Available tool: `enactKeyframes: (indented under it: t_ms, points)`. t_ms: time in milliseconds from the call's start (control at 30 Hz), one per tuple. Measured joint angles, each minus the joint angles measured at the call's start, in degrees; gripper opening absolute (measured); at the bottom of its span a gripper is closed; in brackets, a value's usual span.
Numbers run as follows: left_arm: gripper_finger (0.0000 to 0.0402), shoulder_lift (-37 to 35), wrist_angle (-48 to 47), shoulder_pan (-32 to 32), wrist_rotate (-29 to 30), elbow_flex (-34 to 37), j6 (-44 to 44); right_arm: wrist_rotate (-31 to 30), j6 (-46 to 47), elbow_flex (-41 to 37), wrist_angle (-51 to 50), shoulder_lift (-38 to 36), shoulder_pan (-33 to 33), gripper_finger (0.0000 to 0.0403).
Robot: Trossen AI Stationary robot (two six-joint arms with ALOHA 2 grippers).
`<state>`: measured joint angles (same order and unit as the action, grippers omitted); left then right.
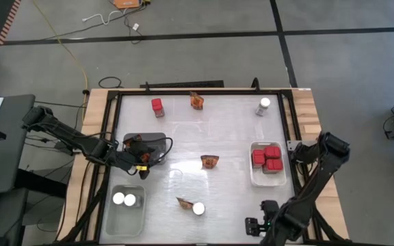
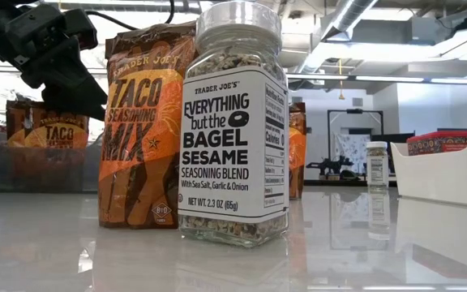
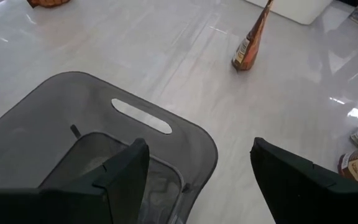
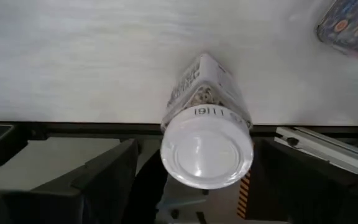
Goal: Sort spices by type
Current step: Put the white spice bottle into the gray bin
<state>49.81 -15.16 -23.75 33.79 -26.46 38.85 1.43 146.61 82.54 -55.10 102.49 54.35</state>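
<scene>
My right gripper (image 1: 254,225) is open and points down near the table's near edge. In the right wrist view its fingers (image 4: 107,180) stand on either side of a white-lidded jar (image 4: 207,143); I see no touch. The high view hides that jar under the gripper. My left gripper (image 3: 194,171) is open, with nothing between its fingers, above the grey tray (image 1: 149,140), which holds orange packets (image 2: 51,130). Loose on the table stand a red box (image 1: 157,106), packets (image 1: 196,100) (image 1: 210,161) (image 1: 183,203) and jars (image 1: 264,104) (image 1: 198,208).
A white tray (image 1: 255,174) at the right holds three red boxes (image 1: 267,158). A clear tray (image 1: 123,217) at the near left holds two jars (image 1: 124,199). A black frame rail (image 4: 73,129) runs along the table edge on the near side of the right gripper.
</scene>
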Motion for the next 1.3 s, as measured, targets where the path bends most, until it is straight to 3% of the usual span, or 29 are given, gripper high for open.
enactKeyframes:
  t_ms: [633,1000,1300]
  points:
    - [0.027,0.01,0.0,0.01,-0.01,0.02,-0.02,0.77,0.43,0.11,2.97,5.76,-1.07,0.0363]
    - [0.027,-0.01,0.02,0.02,-0.01,0.02,-0.08,0.67,0.13,0.11,0.14,7.3,-2.04,0.0288]
    - [0.027,-0.01,0.04,0.01,0.01,0.02,-0.24,0.18,-2.45,0.11,-2.09,7.41,-2.01,0.0278]
